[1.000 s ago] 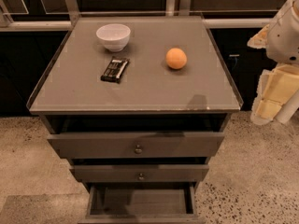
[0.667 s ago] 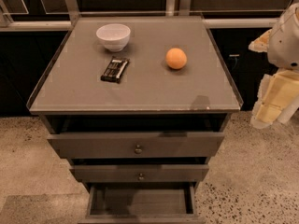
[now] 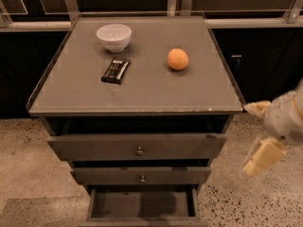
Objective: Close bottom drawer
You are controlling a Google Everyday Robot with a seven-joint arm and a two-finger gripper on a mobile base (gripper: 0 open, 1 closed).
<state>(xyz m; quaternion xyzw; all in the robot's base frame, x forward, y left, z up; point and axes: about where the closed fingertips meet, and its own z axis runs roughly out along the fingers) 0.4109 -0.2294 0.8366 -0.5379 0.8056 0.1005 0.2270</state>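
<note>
The bottom drawer [image 3: 142, 204] is the lowest and narrowest of three dark grey-brown drawers. It is pulled far out, its empty inside shows, and its front is cut off by the lower frame edge. My gripper [image 3: 250, 140] hangs at the right of the cabinet, level with the upper two drawers and apart from them. Its cream fingers [image 3: 263, 157] stand apart with nothing between them. It touches no drawer.
The top drawer [image 3: 137, 146] and the middle drawer [image 3: 141, 175] each stick out a little. On the cabinet top [image 3: 142, 91] are a white bowl [image 3: 114, 36], a dark snack bar [image 3: 115, 70] and an orange [image 3: 177, 59]. Speckled floor lies on both sides.
My gripper has moved down and slightly left, from beside the cabinet top to the level of the upper drawers. The drawers and the things on top have not moved.
</note>
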